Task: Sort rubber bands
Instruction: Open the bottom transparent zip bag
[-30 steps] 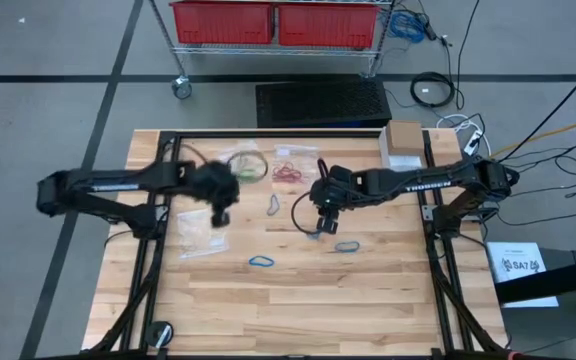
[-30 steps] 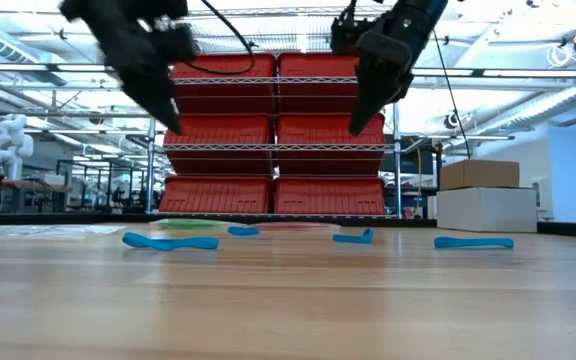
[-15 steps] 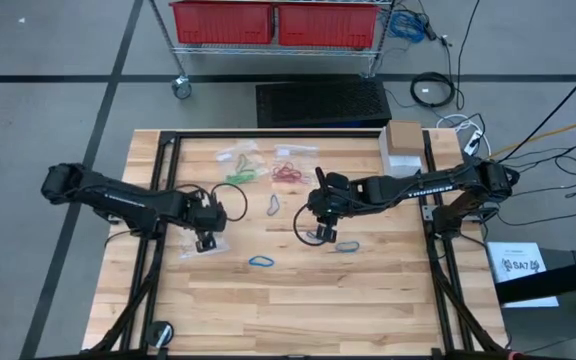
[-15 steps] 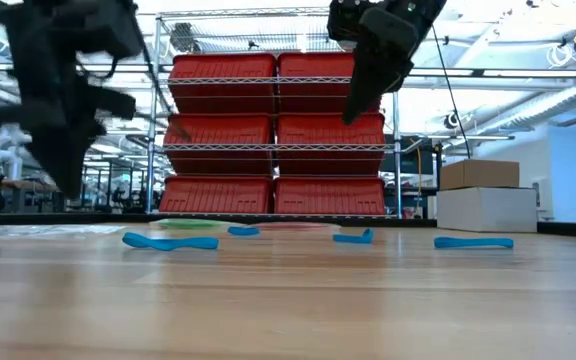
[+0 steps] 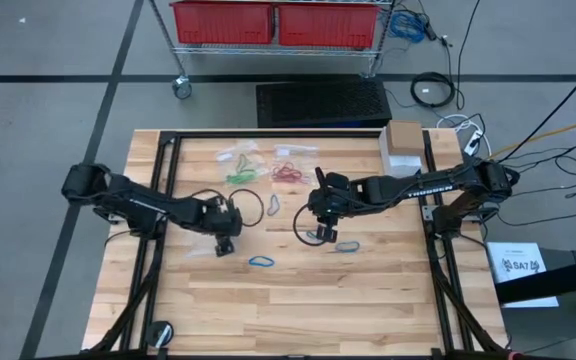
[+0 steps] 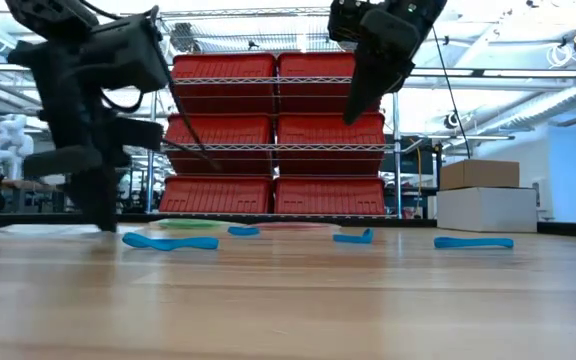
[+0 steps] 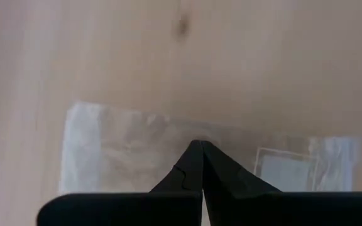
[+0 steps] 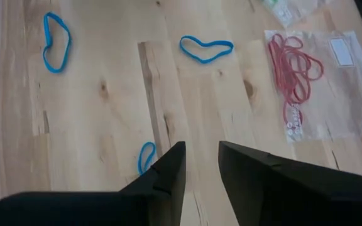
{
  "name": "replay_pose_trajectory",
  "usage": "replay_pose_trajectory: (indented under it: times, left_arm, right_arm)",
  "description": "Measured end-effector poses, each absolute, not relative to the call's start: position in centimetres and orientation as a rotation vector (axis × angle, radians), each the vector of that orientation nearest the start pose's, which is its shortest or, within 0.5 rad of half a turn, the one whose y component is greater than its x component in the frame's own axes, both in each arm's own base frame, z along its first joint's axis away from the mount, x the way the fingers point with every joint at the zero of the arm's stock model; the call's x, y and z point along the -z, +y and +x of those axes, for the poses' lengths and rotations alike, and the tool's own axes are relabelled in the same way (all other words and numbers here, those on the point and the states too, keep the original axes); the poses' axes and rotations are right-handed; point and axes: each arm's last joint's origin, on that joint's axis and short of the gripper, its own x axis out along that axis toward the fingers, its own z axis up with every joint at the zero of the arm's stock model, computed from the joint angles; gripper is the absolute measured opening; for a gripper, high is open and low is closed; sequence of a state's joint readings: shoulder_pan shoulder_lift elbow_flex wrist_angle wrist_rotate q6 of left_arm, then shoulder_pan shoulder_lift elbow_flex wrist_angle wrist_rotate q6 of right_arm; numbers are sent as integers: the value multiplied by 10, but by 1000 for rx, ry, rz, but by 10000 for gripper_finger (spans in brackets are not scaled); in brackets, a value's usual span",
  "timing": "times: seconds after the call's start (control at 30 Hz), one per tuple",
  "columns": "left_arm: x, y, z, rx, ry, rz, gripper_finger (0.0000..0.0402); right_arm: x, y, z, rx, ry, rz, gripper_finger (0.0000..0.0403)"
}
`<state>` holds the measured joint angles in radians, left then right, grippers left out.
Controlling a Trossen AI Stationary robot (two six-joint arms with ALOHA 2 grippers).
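One blue rubber band [image 8: 146,157] beside right claw [image 8: 201,164], red bands [image 8: 294,72] apart

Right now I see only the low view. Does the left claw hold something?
Observer: The left claw is shut, with its tips on a clear plastic bag. I cannot tell whether it pinches the bag.
Operator: And the right claw?
Observer: The right claw is open and empty. A blue rubber band lies on the wood near one fingertip.
Operator: Where are the red ones?
Observer: The red rubber bands lie on another clear bag.
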<state>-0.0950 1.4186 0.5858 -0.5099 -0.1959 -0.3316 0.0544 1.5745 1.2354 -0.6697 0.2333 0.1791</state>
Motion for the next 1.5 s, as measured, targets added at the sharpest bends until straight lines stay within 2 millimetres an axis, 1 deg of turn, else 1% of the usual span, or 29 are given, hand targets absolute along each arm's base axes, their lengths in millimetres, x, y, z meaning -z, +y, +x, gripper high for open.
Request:
replay_pose_trajectory:
  times: [0.13, 0.2, 0.27, 0.37, 0.4, 0.47, 0.53, 0.6, 0.7, 0.77, 0.83, 0.93, 1.03, 1.13, 1.4, 1.5]
  left_arm:
    - [-127, -5, 230, -283, 1159, -74, 3]
    - [-130, 4, 239, -286, 1082, -60, 2]
    - [-133, 18, 248, -312, 1007, -47, 2]
    - [-148, 40, 260, -371, 894, -39, 2]
    - [-153, 46, 262, -382, 881, -31, 2]
    - [-164, 53, 262, -397, 882, -17, 2]
    - [-179, 54, 261, -395, 873, -8, 2]
    - [-195, 47, 253, -379, 901, -7, 2]
    - [-209, 26, 233, -330, 990, -14, 2]
    - [-213, 9, 220, -266, 1055, -26, 2]
    - [-212, -8, 208, -188, 1145, -38, 2]
    - [-206, -32, 199, -141, 1238, -26, 2]
    - [-199, -47, 202, -149, 1251, -10, 2]
    - [-191, -55, 207, -158, 1260, 7, 12]
    - [-156, -59, 220, -190, 1409, 69, 93]
    - [-146, -59, 222, -189, 1453, 95, 116]
  right_arm:
    - [-261, 11, 323, 252, 982, 19, 86]
    - [-261, 11, 323, 252, 982, 18, 86]
    - [-261, 11, 323, 252, 979, 19, 86]
    - [-261, 11, 323, 251, 979, 19, 86]
    - [-262, 11, 323, 251, 978, 20, 86]
    - [-261, 11, 323, 249, 979, 21, 86]
    - [-261, 11, 323, 248, 980, 21, 86]
    - [-261, 11, 323, 249, 981, 21, 86]
    - [-261, 11, 323, 249, 982, 21, 86]
    - [-261, 11, 323, 248, 981, 20, 86]
    - [-261, 11, 323, 248, 979, 21, 86]
    - [-262, 11, 324, 245, 972, 16, 86]
    - [-263, 11, 325, 247, 959, 15, 86]
    - [-263, 11, 325, 245, 951, 14, 86]
    - [-263, 11, 326, 244, 951, 12, 86]
    - [-263, 11, 326, 244, 951, 12, 86]
